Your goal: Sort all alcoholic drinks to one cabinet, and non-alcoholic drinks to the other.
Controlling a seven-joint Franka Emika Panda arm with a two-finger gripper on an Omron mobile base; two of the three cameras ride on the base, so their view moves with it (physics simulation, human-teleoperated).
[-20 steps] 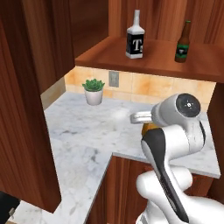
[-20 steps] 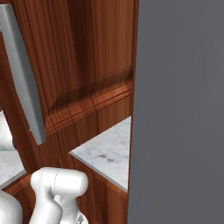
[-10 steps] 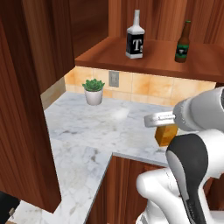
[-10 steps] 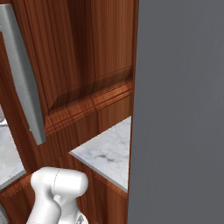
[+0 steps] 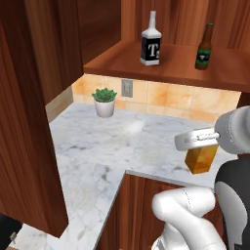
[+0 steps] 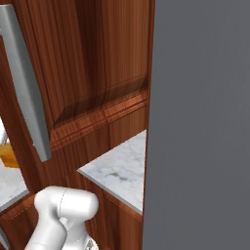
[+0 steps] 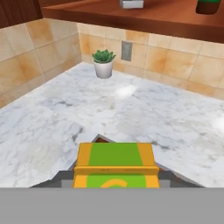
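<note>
Above the marble tabletop [image 5: 97,161], the end effector [image 5: 197,141] is clamped on the upright juice carton [image 5: 201,157], carried off the surface, with the shelf board [image 5: 171,68] bearing both bottles lying up and ahead-left of it.

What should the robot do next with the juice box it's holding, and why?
Probably carry the juice carton toward the cabinet with the silver handle. The gripper is shut on the carton, lifted over the counter. Both bottles, the white one and the beer, already stand on the open shelf, so juice likely belongs elsewhere.
</note>
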